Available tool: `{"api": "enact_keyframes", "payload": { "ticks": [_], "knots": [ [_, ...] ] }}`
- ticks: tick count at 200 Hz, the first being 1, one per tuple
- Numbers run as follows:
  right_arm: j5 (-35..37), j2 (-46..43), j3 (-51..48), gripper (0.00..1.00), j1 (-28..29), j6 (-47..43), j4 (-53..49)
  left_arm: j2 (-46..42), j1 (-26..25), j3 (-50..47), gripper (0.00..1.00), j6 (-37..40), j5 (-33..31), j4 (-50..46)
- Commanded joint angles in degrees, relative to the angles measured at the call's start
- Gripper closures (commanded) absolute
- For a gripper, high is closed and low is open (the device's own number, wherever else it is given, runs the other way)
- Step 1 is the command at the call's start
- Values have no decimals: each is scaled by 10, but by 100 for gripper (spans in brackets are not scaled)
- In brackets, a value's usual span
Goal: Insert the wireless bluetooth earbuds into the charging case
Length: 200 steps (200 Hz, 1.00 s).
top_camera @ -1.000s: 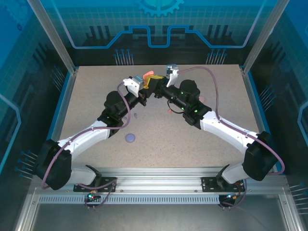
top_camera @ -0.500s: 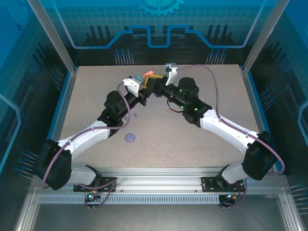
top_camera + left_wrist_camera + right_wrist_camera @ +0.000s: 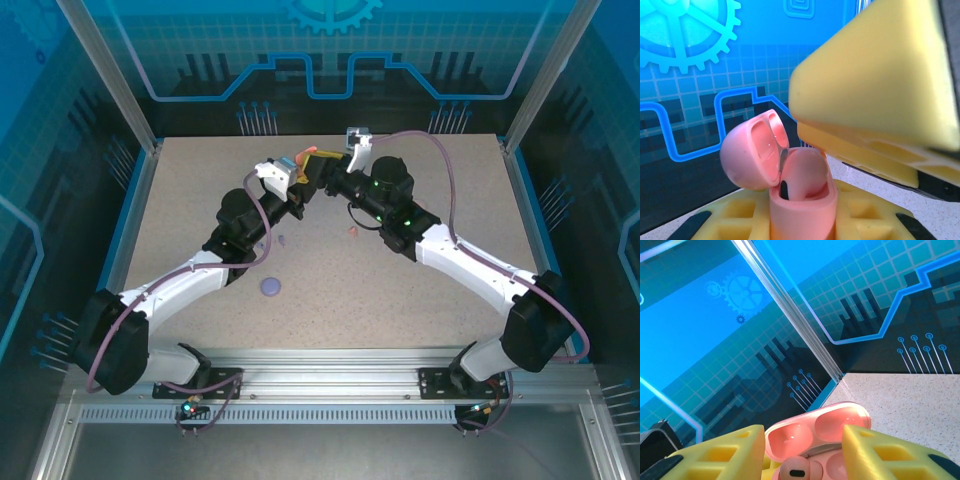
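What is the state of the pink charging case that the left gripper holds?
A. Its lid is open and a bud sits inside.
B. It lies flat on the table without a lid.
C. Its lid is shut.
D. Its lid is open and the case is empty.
A: in the left wrist view the lid of the pink case stands tipped back on its hinge, and a pink bud sits in the case.

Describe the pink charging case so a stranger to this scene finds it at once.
Look to the far middle of the speckled table, where the two arms meet. There the left hand holds up a pink charging case between its yellow fingers. Unlike the lavender case lying on the table nearer the bases, it is lifted, lid hinged open, with a pink earbud seated inside.
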Motion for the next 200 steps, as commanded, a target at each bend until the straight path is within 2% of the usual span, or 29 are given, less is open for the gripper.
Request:
{"api": "enact_keyframes", "payload": {
  "ticks": [1,32,68,100,124,149,200],
  "knots": [
    [2,6,13,49,-11,15,-32,-19,-9,29,100,-7,13,52],
    [-7,-62,16,36,-24,11,-65,-21,-8,24,100,-6,4,50],
    [22,-161,11,27,-68,-5,-222,-26,-8,16,100,1,-14,63],
    [36,-175,13,26,-140,6,-400,-41,-8,13,100,11,-21,62],
    [51,-119,36,26,-165,3,-511,-55,-8,6,100,15,-24,58],
    [56,-13,92,27,-164,-16,-596,-69,-8,-4,100,14,-23,55],
    [42,225,238,32,-136,-186,-687,-107,-8,-23,100,20,-31,39]
  ]
}}
